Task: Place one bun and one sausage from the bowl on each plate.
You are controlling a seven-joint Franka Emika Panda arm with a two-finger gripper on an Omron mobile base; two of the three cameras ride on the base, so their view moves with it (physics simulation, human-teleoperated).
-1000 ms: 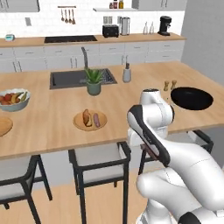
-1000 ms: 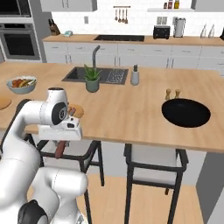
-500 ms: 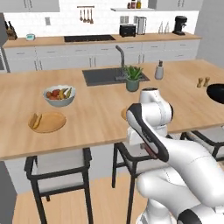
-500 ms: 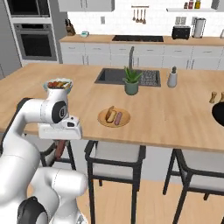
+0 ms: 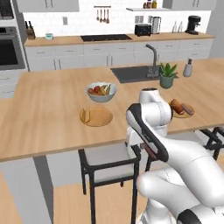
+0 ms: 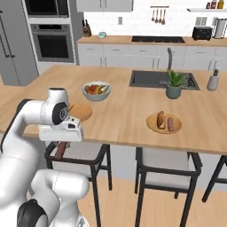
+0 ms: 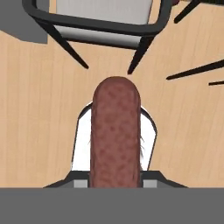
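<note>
Wooden plate (image 6: 163,127) holds bun (image 6: 161,119) and sausage (image 6: 170,124).

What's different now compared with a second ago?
The base drove left along the wooden island, so the round wooden plate holding one bun now lies ahead. The end effector stays shut on the brown sausage; the plate with bun and sausage is unchanged.

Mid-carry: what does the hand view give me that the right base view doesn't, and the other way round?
Hand view: the grip up close, the sausage running lengthwise between the fingers, over wooden floor. Right base view: the counter, one plate holding a bun and a plated sausage, a second plate partly behind the arm, and the fruit bowl. Both: the held sausage and the stool beyond it.
</note>
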